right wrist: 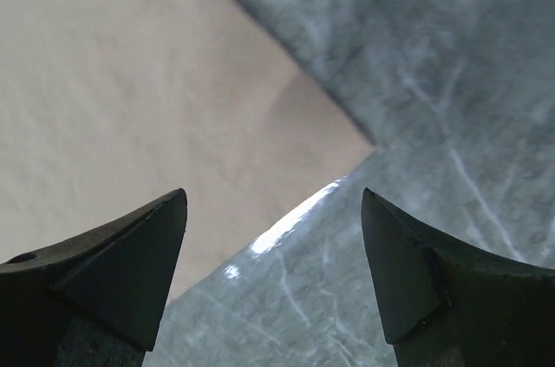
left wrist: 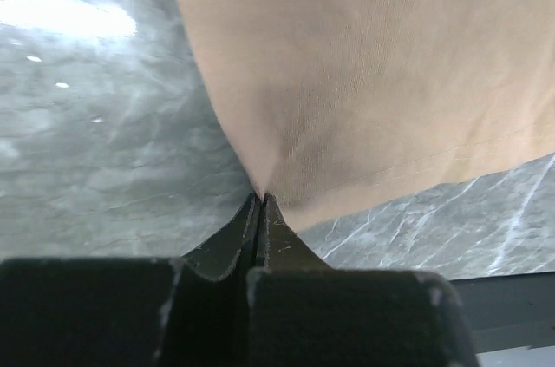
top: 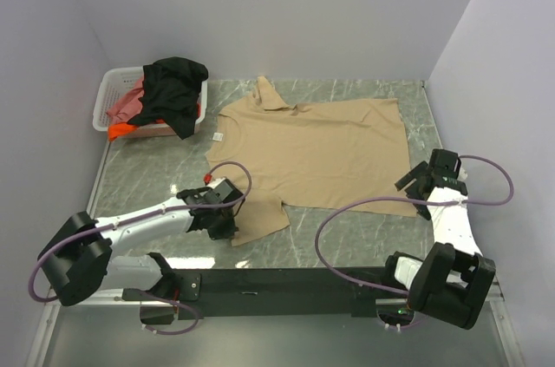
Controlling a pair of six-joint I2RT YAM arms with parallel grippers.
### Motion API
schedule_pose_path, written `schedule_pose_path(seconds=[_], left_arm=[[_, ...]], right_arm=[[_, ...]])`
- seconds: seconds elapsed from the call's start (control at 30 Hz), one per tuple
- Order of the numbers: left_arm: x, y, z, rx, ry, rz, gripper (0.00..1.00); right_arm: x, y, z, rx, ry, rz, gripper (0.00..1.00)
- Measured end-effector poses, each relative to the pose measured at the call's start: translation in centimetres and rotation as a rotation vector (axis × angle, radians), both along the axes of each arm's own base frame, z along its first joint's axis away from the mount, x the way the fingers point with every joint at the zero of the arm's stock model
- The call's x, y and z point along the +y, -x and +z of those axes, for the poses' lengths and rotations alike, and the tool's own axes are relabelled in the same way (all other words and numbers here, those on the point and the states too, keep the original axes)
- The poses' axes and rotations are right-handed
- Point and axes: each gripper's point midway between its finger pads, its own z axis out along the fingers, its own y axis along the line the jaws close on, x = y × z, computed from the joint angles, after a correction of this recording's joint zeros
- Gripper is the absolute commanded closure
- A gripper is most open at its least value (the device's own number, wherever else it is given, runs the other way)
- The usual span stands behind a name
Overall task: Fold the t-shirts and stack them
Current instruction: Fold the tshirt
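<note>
A tan t-shirt (top: 321, 146) lies spread flat on the grey marble table, collar to the far left, with a small white tag (top: 216, 135) at its left edge. My left gripper (top: 232, 219) is shut on the tan cloth at the near-left sleeve; the left wrist view shows its closed tips (left wrist: 262, 199) pinching a fold of the shirt (left wrist: 373, 81). My right gripper (top: 414, 183) is open and empty just above the shirt's near-right hem corner (right wrist: 347, 137), which lies ahead of its spread jaws (right wrist: 273, 200). A black shirt (top: 173, 85), a pink-red one (top: 128, 105) and an orange one (top: 121, 131) lie bunched in the basket.
The white lattice basket (top: 108, 89) stands at the far left corner of the table. White walls close in the back and both sides. Bare marble (top: 347, 228) runs along the near edge, behind the black base rail (top: 277, 285).
</note>
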Motion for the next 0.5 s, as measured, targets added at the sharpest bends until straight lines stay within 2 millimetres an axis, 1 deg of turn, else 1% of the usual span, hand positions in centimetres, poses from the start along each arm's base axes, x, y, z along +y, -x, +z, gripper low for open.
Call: schedule_pose_path(seconds=[0.2, 0.37, 0.5], left_arm=[[0.6, -1.1, 1.1, -0.013, 0.023, 0.038, 1.0], [0.3, -1.3, 1.9, 0.004, 0.023, 0.023, 0.99], [0.0, -1.6, 2.3, 0.015, 0.01, 0.01, 0.99]], right_arm=[[-2.8, 1.5, -0.5, 0.026, 0.052, -0.156, 0.11], [-4.0, 2.2, -0.3, 0.005, 0.086, -0.242, 0.11], [-4.2, 2.1, -0.7, -0.013, 0.079, -0.288, 0.12]])
